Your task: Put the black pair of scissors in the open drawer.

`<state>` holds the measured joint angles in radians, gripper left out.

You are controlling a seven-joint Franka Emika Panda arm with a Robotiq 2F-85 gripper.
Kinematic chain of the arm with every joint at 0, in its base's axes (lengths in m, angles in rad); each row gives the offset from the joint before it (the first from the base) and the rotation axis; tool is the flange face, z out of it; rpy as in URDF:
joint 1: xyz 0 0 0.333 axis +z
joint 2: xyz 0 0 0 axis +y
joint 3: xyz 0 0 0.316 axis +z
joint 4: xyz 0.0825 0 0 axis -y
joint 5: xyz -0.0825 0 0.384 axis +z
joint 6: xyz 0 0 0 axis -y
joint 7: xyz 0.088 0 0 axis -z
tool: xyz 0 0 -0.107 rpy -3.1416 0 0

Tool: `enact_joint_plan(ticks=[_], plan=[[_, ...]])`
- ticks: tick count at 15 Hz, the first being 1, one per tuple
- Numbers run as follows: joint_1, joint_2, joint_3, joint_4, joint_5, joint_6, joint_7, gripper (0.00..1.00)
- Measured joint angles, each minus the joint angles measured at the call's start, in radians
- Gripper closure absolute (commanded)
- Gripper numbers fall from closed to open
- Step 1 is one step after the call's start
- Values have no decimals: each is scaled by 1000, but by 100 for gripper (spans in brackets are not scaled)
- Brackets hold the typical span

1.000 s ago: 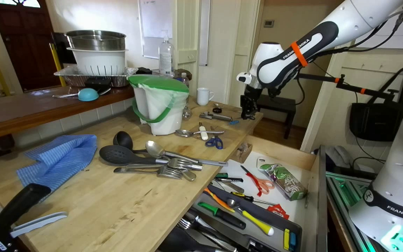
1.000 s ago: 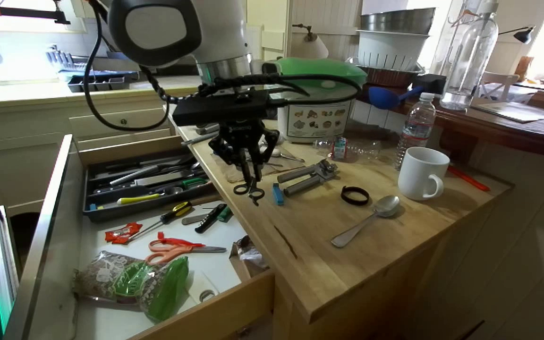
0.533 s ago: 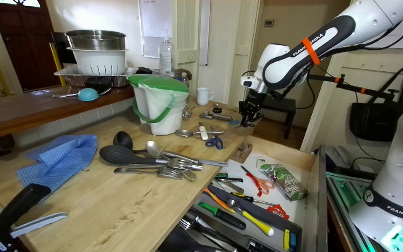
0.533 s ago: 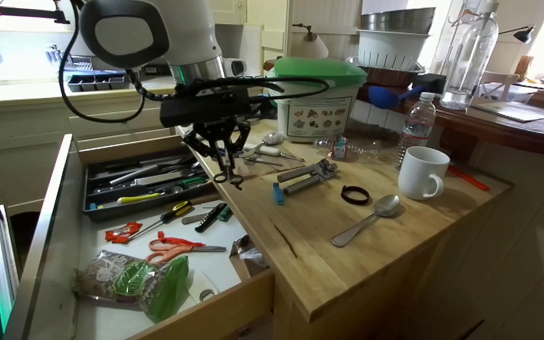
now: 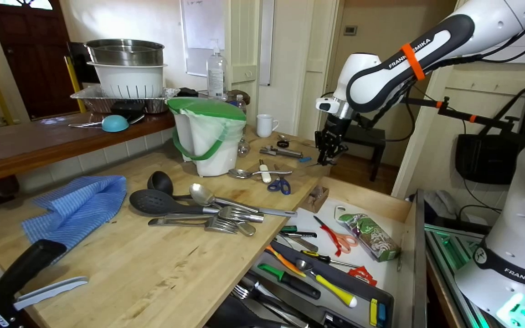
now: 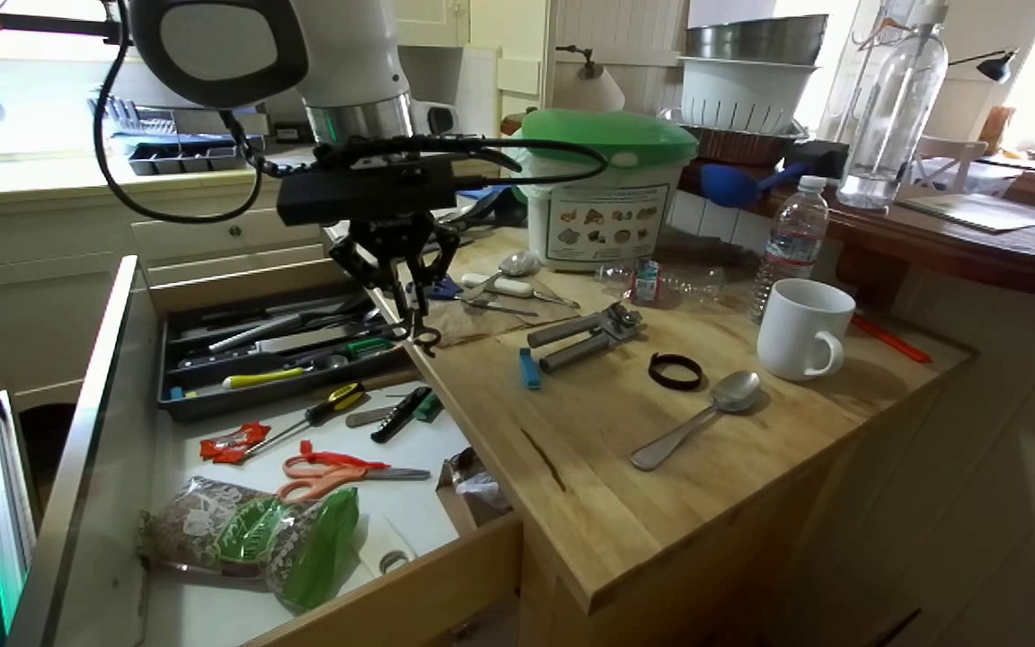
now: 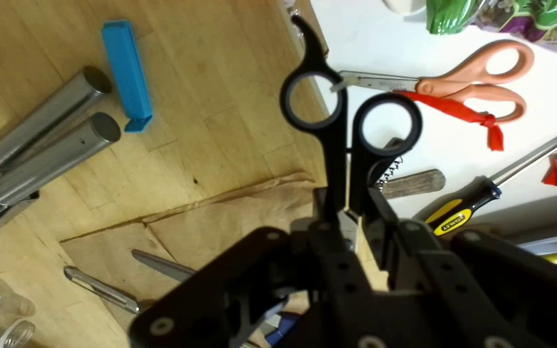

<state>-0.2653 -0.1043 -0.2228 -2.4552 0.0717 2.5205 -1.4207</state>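
Scissors, black pair, pinched at the handle shanks by the tool; both loops stick out past its tips, bit of blade metal visible between them. Location: up at the border of surface and open drawer. From the wrist, one loop lines up mostly with wood, the other with the drawer's white bottom. Clearance over the edge: can't tell.

Drawer contents: orange-handled scissors, packet near them, screwdriver with yellow-and-black handle, dark tray with utensils at one end.

On the surface: blue clip just beside can opener; spoon near upright white mug. In an exterior view, blue-handled scissors, utensil pile, crumpled blue cloth. Green-lidded bin upright in both exterior views.
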Motion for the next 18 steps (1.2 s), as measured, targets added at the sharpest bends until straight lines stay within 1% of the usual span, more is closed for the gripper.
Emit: enact_joint_plan(ticks=[2,4,7,9,10,12,15,18], plan=[[4,-3,0,-15,-25,23,5,95],[9,-20,-1,-70,-57,90,5,95],[10,-73,-5,-205,-110,214,5,95],[10,-122,-17,-311,-141,298,4,95],[17,-138,-30,-338,-143,320,-2,95],[37,-143,-57,-328,-142,321,-7,95],[58,-129,-74,-318,-131,315,0,95],[105,-106,-88,-319,-106,285,-12,95]])
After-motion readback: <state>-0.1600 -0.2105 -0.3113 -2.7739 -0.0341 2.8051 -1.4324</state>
